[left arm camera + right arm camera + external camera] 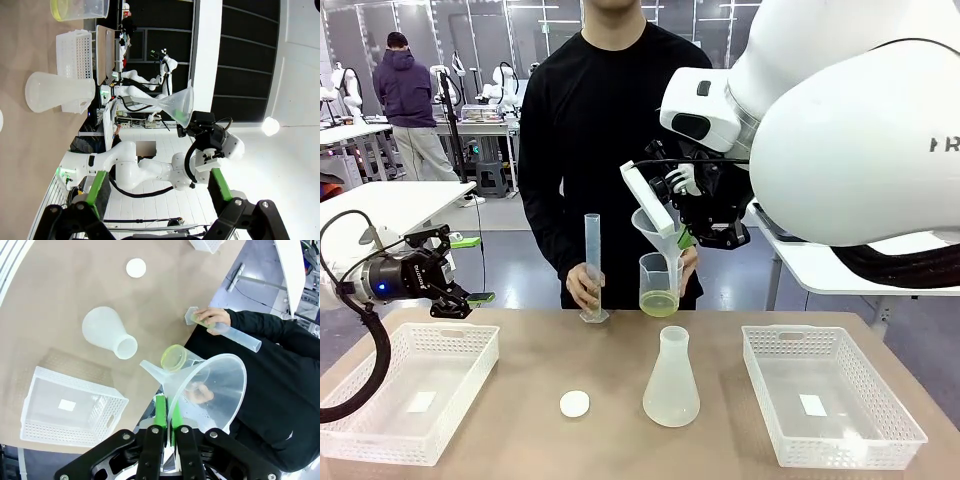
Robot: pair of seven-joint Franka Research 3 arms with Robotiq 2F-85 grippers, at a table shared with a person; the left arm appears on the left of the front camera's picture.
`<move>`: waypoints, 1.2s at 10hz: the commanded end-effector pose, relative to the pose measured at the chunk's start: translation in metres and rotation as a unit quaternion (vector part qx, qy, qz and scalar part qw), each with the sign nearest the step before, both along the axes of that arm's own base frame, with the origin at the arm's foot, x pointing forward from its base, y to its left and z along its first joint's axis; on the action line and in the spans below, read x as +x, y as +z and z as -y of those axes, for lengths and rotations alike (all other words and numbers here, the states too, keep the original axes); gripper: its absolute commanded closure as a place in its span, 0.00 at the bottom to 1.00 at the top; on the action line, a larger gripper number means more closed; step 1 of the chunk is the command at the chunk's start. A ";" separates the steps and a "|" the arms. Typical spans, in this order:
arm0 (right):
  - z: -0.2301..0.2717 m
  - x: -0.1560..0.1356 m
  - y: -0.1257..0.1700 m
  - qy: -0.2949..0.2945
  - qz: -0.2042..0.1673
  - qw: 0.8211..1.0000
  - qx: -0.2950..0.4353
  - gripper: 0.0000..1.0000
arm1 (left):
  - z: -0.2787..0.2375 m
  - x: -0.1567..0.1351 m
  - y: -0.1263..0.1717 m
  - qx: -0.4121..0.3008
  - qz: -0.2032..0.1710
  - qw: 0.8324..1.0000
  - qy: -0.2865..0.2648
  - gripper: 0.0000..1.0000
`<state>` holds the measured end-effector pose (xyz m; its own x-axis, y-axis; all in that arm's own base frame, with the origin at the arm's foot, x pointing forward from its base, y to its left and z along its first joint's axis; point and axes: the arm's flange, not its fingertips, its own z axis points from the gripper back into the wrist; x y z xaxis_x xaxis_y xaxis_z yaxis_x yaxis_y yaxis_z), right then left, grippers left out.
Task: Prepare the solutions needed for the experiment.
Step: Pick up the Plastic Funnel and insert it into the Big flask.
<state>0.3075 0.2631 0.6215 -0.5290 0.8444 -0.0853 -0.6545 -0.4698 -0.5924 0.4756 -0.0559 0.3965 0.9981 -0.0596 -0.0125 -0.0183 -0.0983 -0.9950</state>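
The solutions show as a shallow layer of pale yellow-green liquid [659,304] in a clear beaker [660,283] that the person holds at the table's far edge. The person's other hand steadies an upright graduated cylinder [592,265]. My right gripper [692,238] is shut on the rim of a clear funnel [658,233], whose spout hangs tilted over the beaker. From the right wrist, the gripper [166,407] pinches the funnel [210,385] above the beaker [175,357]. An empty frosted conical flask [672,380] stands mid-table. My left gripper [455,272] hovers open at the left, with nothing between its fingers [97,187].
A white basket tray [380,420] sits at the left and another [880,430] at the right, each holding a small white label. A small white round cap [574,403] lies left of the flask. The person stands close behind the far edge.
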 end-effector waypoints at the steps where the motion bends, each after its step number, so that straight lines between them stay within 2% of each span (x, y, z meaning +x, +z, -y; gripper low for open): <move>1: -0.001 0.000 0.000 -0.002 0.000 1.000 0.000 0.96 | 0.000 -0.001 0.002 -0.001 0.005 1.000 0.000 0.00; 5: -0.001 0.000 -0.001 0.000 0.000 1.000 -0.001 0.96 | 0.000 -0.001 0.002 -0.001 0.005 1.000 0.000 0.00; 12: 0.001 0.002 -0.044 0.002 0.009 1.000 0.005 0.96 | 0.000 -0.001 0.002 -0.001 0.005 1.000 0.000 0.00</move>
